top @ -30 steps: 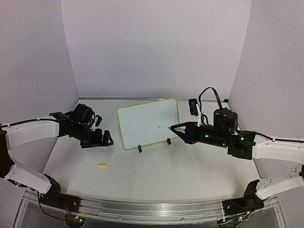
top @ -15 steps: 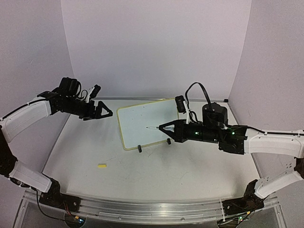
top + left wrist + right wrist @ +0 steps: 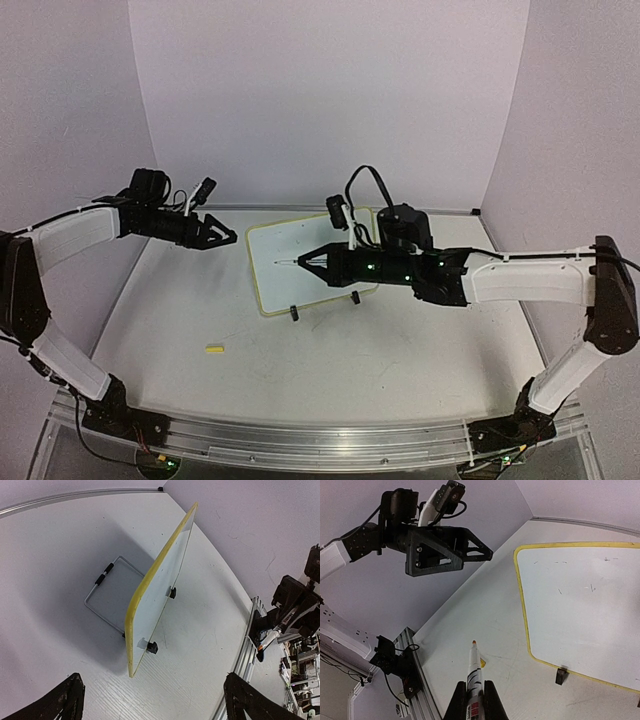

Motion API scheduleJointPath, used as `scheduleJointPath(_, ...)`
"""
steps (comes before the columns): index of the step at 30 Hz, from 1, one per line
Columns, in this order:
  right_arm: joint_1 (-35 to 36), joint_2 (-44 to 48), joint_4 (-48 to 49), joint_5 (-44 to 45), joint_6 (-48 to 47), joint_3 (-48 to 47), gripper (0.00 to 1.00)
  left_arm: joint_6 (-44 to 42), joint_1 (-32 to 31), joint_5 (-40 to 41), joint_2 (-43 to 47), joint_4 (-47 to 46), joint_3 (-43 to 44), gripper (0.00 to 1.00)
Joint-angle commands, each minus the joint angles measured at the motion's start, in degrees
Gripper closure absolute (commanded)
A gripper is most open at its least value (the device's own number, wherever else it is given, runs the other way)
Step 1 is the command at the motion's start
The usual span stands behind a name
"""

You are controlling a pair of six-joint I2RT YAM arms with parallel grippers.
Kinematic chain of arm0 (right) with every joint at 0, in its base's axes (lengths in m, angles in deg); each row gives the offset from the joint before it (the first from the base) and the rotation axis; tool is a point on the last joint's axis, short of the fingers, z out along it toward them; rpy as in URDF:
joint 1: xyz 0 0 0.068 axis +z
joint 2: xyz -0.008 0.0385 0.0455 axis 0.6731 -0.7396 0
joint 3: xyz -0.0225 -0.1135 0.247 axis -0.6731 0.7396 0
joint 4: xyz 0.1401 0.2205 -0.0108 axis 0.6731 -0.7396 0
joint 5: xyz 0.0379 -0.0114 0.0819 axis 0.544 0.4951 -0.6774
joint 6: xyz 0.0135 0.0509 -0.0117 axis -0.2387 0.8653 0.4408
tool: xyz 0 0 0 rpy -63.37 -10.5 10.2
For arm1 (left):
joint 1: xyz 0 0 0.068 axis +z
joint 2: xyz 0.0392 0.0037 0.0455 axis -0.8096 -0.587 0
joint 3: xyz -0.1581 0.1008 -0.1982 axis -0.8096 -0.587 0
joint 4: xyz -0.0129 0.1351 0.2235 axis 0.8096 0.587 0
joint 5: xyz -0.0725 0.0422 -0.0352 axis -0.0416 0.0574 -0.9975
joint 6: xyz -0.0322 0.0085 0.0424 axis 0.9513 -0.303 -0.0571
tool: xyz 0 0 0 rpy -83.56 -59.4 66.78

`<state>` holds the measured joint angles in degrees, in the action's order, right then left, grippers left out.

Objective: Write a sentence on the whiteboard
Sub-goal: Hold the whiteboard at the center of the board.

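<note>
Jaws on my left gripper [image 3: 222,237] are wide apart w/ nothing in them. It hangs in the air just left of the board's top corner, not touching it. Down on the table [image 3: 400,360] lies a small yellow bit [image 3: 214,348], prob the pen cap.

Next is the whiteboard [image 3: 280,288]. It stands near the middle of the table and leans back on a thin wire stand [image 3: 101,576]. Its white face has only a few tiny faint marks [image 3: 590,587]. I can't read any words, so I think the sentence is barely begun.

Then comes the marker pen [image 3: 474,672]. In the top cam its tip sits over the left part of the white face. In my right wrist cam the tip looks off to the side of the yellow rim. I can't tell if it touches, but I think not.

Last is my right gripper [image 3: 308,262]. Its jaws are squeezed tight on the marker pen, w/ the tip out front.

Step now, I think: getting the tip to the start spot. The next move needs a slow, soft push onto the face near the top left, then small neat strokes going right. Push too hard and the board may tip or slide, b/c the stand is thin. The left gripper is near enough to hold the rim steady.
</note>
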<state>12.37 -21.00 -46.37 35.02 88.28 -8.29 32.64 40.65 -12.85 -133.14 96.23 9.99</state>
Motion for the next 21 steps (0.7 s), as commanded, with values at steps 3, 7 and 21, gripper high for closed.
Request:
scheduleJointPath(3, -1.26, -5.94, 4.82, -3.25, -0.29, -7.06, 1.00, -4.45, -1.84, 0.48, -5.11, 2.61, 5.35, 0.06)
scheduleJointPath(7, -1.70, -8.71, 5.45, -3.41, -0.39, -9.46, 1.00, -5.62, -2.84, 2.03, -8.87, 3.97, 8.38, 0.13)
scheduleJointPath(21, -3.33, -12.97, 6.87, -3.01, -0.13, -11.16, 1.00, -6.76, -4.41, 0.14, -13.36, 2.84, 11.78, 0.54)
